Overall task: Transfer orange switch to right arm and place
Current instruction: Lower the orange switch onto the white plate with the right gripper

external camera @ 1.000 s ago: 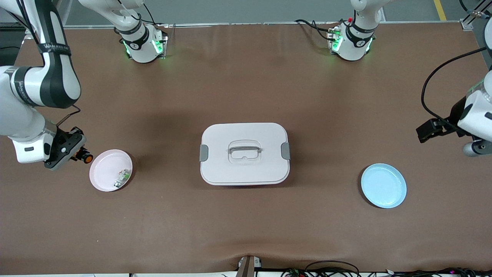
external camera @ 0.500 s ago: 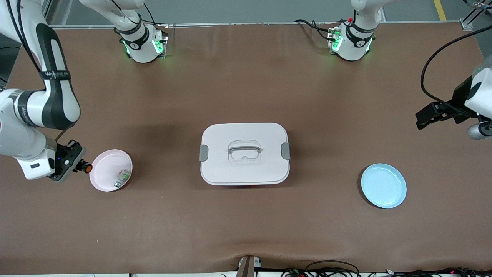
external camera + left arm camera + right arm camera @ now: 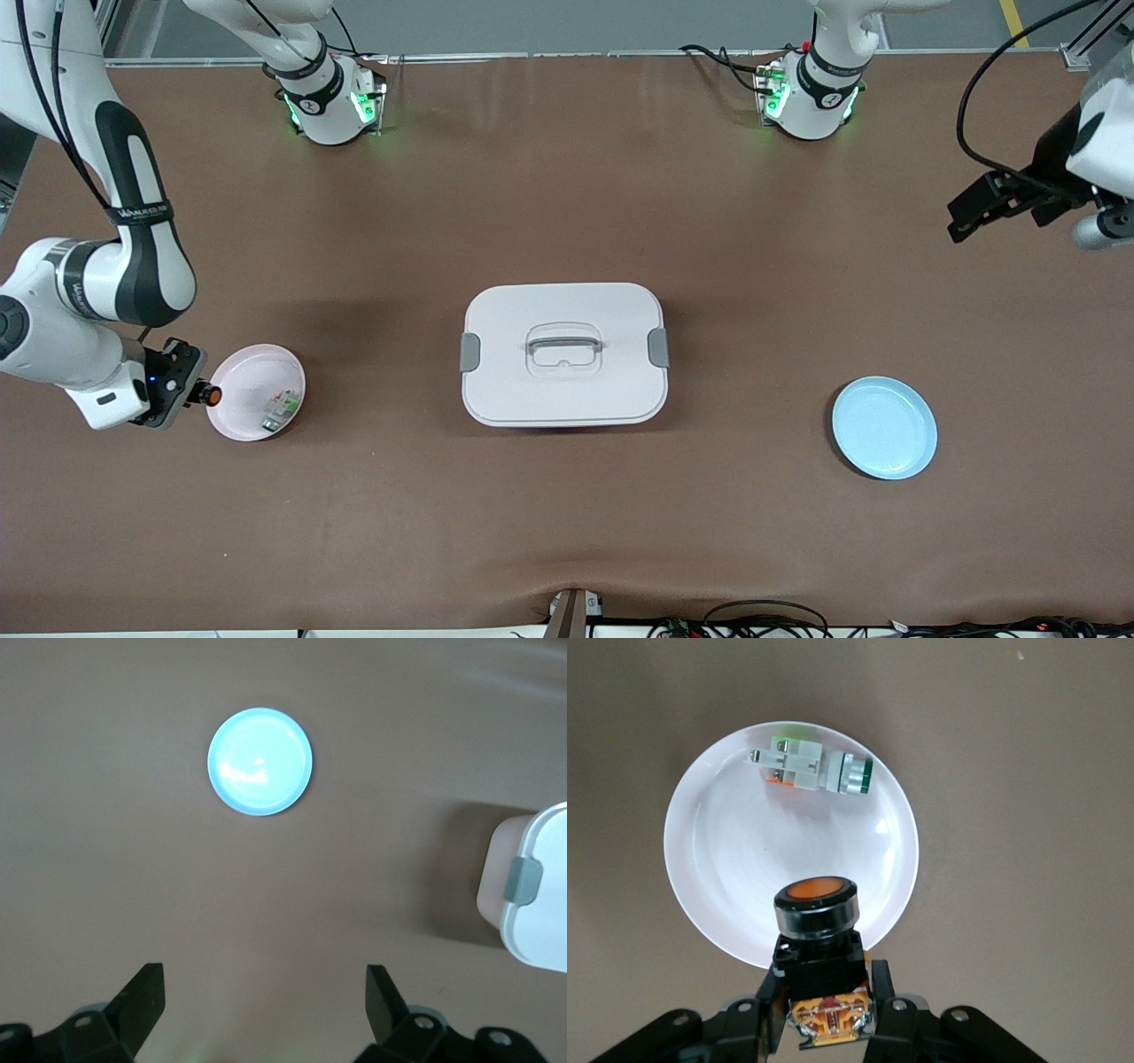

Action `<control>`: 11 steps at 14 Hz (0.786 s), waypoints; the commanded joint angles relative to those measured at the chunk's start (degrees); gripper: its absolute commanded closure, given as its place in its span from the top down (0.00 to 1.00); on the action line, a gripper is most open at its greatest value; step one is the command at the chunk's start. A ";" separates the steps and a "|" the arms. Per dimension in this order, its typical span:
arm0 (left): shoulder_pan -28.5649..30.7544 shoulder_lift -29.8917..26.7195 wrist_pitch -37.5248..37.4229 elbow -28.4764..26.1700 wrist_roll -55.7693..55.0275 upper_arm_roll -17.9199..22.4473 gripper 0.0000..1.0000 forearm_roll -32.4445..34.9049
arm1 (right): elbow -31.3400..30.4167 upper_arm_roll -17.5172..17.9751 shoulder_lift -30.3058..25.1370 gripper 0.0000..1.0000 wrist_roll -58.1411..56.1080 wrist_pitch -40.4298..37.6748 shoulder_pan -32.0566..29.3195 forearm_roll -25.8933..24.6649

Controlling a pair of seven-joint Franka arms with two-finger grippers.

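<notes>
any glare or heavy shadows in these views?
Left wrist view: bright glare patch on the blue plate, and the box casts a dark shadow on the table. Right wrist view: soft sheen on the pink plate, orange switch sharp. Front view: even light, faint shadow beside the box.

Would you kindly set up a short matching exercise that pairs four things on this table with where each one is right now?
Things:
1. orange switch
2. green-and-white part
3. blue plate
4. lidded box

Places:
A. middle of the table
B. lying in the pink plate
C. toward the left arm's end, nothing on it
D. held in the right gripper at the pink plate's rim

Pairs: 1-D, 2-B, 3-C, 4-A
</notes>
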 commanded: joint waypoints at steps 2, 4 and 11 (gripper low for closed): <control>-4.35 -2.98 1.06 -3.78 0.82 4.98 1.00 -0.93 | 0.93 1.11 1.65 0.00 -1.83 -0.41 -1.12 -0.02; -4.08 -2.98 0.97 -3.70 0.82 4.54 1.00 -0.93 | 1.02 1.11 3.06 0.00 -1.83 -0.32 -1.21 -0.02; -0.57 -2.54 0.88 -3.08 0.82 0.58 1.00 -0.84 | 0.93 1.20 5.52 0.00 -1.83 1.43 -1.21 0.07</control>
